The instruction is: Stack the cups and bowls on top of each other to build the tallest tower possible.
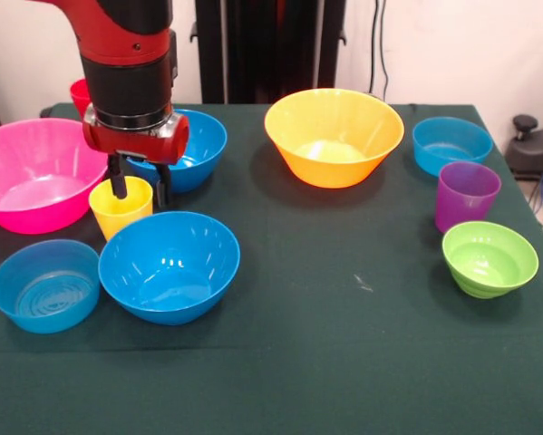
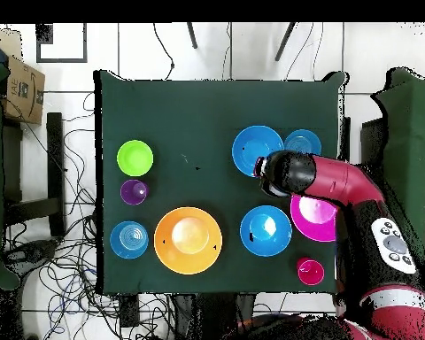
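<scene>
The gripper straddles the yellow cup: one black finger sits inside the rim, the other outside its wall, jaws fully open; they do not pinch it. The cup stands upright on the table, between the pink bowl and two blue bowls. No tower stands yet.

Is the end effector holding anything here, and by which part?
The end effector straddles the yellow cup's rim, one finger inside, one outside; it does not grip the cup.
</scene>
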You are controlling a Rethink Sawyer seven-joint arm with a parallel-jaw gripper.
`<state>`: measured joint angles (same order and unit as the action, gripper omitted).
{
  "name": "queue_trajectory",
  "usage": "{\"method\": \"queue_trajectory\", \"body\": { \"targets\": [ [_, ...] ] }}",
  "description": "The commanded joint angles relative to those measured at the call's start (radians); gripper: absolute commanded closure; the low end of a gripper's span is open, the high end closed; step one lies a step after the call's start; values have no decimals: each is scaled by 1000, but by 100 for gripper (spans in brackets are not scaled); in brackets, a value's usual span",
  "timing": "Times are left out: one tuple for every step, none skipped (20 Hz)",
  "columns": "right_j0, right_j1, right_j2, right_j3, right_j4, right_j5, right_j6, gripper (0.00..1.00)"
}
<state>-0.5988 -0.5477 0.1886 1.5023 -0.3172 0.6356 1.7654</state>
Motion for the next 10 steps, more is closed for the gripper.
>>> {"method": "queue_trajectory", "body": {
  "targets": [
    [-9, 86, -3, -51, -58, -72, 26, 0],
    [-10, 97, -4, -62, -59, -70, 24, 0],
    [-10, 105, -2, -67, -57, -72, 25, 0],
    [-11, 113, 0, -71, -55, -74, 26, 0],
    [-12, 123, 0, -83, -57, -87, 26, 0],
    [-6, 131, -5, -86, -61, -103, 37, 0],
    [0, 136, -13, -82, -66, -115, 46, 0],
    [7, 147, -18, -85, -64, -116, 56, 0],
    [9, 164, -25, -88, -70, -135, 61, 0],
    [16, 178, -34, -91, -73, -152, 74, 0]
  ]
}}
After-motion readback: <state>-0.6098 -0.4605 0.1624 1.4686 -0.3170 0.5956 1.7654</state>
